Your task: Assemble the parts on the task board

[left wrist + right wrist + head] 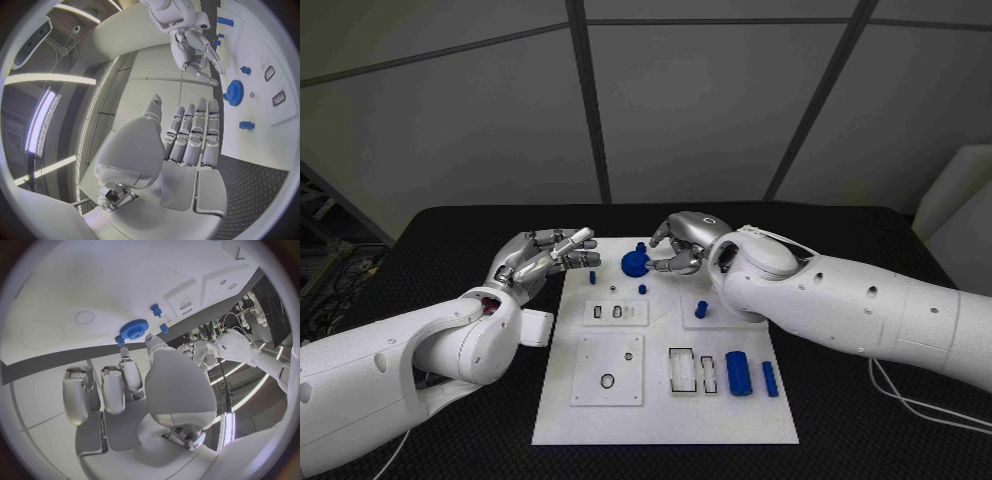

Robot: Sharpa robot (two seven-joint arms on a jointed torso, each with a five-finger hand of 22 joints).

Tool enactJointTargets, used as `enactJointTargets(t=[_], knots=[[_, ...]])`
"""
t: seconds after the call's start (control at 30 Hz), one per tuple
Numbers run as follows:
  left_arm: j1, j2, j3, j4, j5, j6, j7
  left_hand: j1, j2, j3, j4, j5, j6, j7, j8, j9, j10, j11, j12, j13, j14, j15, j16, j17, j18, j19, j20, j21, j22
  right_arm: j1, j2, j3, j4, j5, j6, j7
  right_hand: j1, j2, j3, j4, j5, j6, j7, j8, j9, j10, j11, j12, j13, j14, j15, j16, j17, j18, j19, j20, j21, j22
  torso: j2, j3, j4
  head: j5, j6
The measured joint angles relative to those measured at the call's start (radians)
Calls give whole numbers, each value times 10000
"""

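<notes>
Head view. The task board (589,420) lies on the black surface (459,225). The blue gear (635,264) stands near the board's far edge, with the right hand (681,243) just beside it, fingers curled toward its rim; contact cannot be confirmed here. The left hand (545,255) hovers at the board's far left corner, fingers loosely bent and holding nothing. Two blue cylinders (738,373) lie near the board's right side.

Left wrist view. The left hand (187,145) shows straight, close-set fingers, empty. The gear (234,92) sits flat on the board (262,125), the right hand's fingertips (209,75) near it but apart.

Right wrist view. The right hand (134,385) is part-open and empty; the gear (134,329) lies just beyond its fingertips.

Handling, as a judgement: the gear looks like rigid, light plastic, smooth and not fragile; its toothed rim, pinched on opposite sides, offers the surest hold.
</notes>
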Motion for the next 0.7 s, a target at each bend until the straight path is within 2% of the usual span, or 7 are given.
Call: enactJointTargets(t=[0.13,0.23,0.37,0.43,0.53,0.7], knots=[[0,-34,0,-36,0,0,0,0,0,0,0,0,0,0,0,0,0,0,-38,0,0,0,0,0,0,0,0,0,-9,1,-901,8,469,551,-376,781,197,-134,0,0,31,0,0,0,-38,-166,17,-317,-83,0,0,-104,-1,0,0,0,0,0,-17,11,-25,-5,33],[0,-74,-1,-53,0,0,0,0,0,0,0,0,0,0,0,0,0,0,-38,0,0,0,0,0,-1,0,0,0,-9,3,-1633,13,706,1101,-433,1307,574,-197,0,0,-285,99,-18,54,-43,-201,-20,-402,-171,0,0,-160,0,-1,0,0,0,-1,-31,18,-47,-5,57],[-1,-84,-1,-69,0,2,0,0,0,0,0,0,0,0,0,1,0,0,-38,0,0,0,0,0,0,0,0,0,-9,7,-2573,20,861,1948,-413,1980,1109,-259,80,-146,-390,355,-59,84,-38,-236,-55,-479,-222,0,0,-160,-1,0,0,0,0,-1,-49,35,-84,-23,70],[-1,-79,-1,-70,0,2,0,0,0,0,0,0,0,0,0,1,0,0,-38,0,0,0,0,0,0,0,0,0,-9,7,-2870,20,899,2250,-389,2237,1369,-307,107,-279,-428,473,-115,85,-25,-236,-55,-480,-234,0,0,-161,-1,-1,0,0,0,-1,-59,47,-99,-76,84],[-1,-57,-1,-74,0,5,0,0,0,0,0,0,0,0,0,1,0,0,-38,0,0,0,0,0,0,0,0,0,-8,8,-3213,20,835,2642,-349,2613,1615,-347,124,-404,-428,570,-113,85,-24,-236,-55,-520,-247,0,0,-198,-1,0,0,0,0,-1,-70,65,-120,-145,102],[-1,-10,-1,-106,0,13,0,0,0,0,0,0,0,0,0,1,0,0,-38,0,0,0,0,0,-1,0,0,0,-8,4,-3331,18,455,3037,-309,3031,1774,-379,134,-496,-428,569,-112,85,-24,-236,-55,-520,-259,0,0,-197,-1,0,0,-1,0,-1,-70,92,-137,-244,124]])
